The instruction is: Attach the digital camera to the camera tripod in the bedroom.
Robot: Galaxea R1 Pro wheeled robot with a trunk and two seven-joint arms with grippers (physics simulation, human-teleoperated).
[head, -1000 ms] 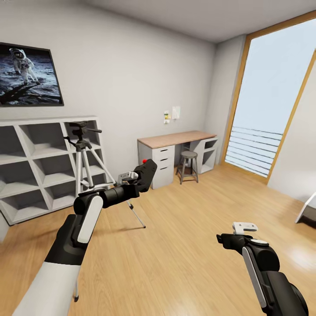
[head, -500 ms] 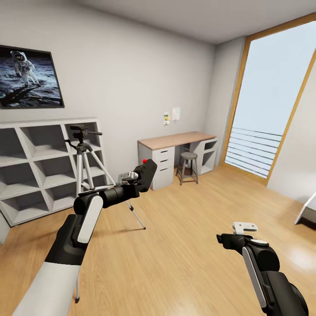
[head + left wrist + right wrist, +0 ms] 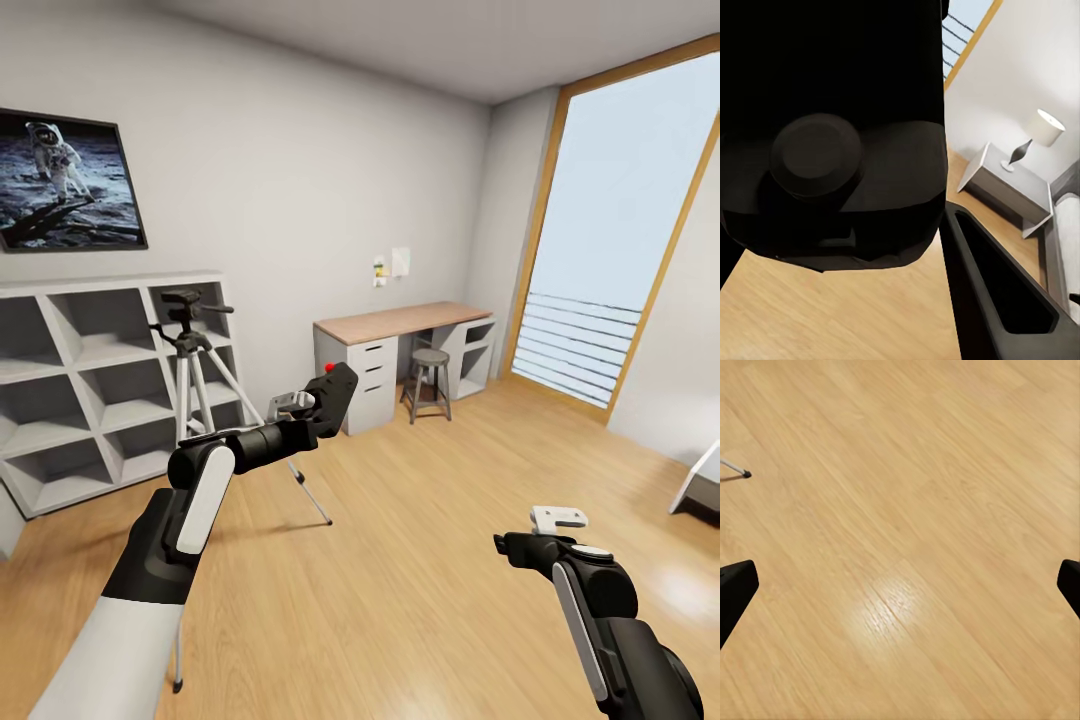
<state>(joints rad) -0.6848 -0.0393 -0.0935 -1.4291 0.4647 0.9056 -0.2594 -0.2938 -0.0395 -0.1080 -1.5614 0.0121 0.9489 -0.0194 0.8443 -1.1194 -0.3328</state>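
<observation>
Left claw (image 3: 335,385) clamped on the digital camera (image 3: 832,127).
The camera tripod (image 3: 195,375) stands just beyond it; right claw (image 3: 900,585) spread apart over wood floor (image 3: 945,472).

I get bright, even daylight from the tall window (image 3: 620,230); the floor (image 3: 420,560) beside it shines with soft glare. Shadows stay faint. Wall lines bow toward the picture edges. My left wrist picture is mostly dark, close-up black.
</observation>
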